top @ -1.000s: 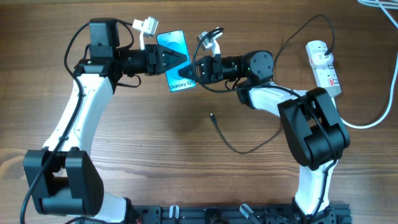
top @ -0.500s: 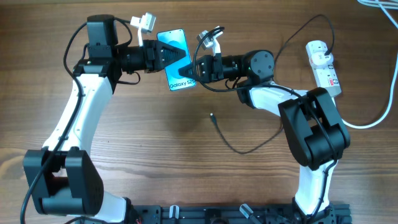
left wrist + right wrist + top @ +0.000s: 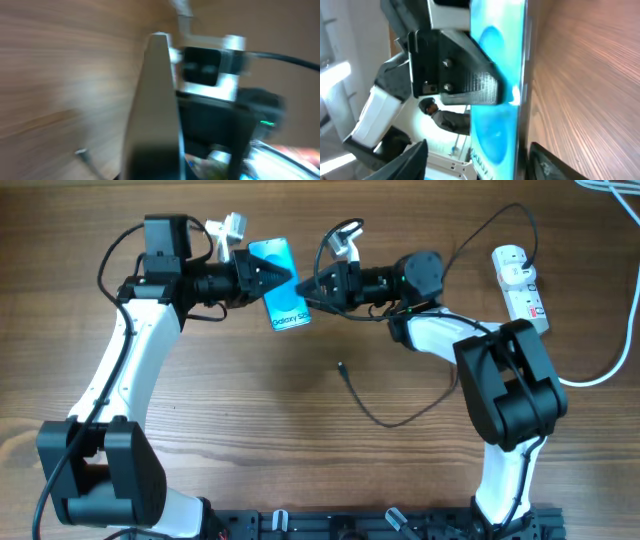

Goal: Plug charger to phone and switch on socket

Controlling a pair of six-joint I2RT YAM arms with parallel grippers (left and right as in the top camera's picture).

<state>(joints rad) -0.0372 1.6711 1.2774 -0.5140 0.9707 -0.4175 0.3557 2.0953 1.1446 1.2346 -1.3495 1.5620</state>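
Note:
The phone (image 3: 280, 288), cyan screen up and tilted, hangs above the table with my left gripper (image 3: 268, 278) shut on its left side. In the right wrist view a black left finger (image 3: 462, 75) lies on the phone (image 3: 497, 90). My right gripper (image 3: 308, 288) is open, its fingers (image 3: 406, 161) standing apart on either side of the phone's right end without pressing it. The charger (image 3: 372, 415), a thin black cable, lies on the table with its plug tip (image 3: 341, 365) free, below both grippers. The white socket (image 3: 520, 280) lies at the far right. The left wrist view is blurred and shows the phone (image 3: 150, 110) edge-on.
A thick white cord (image 3: 600, 375) runs from the socket toward the right edge. The black cable loops up behind the right arm to the socket. Bare wooden table lies below and left of the cable tip (image 3: 81, 154).
My right gripper has opened and let go of the phone. The left gripper has closed tighter on it, and the phone has tipped and shifted slightly left.

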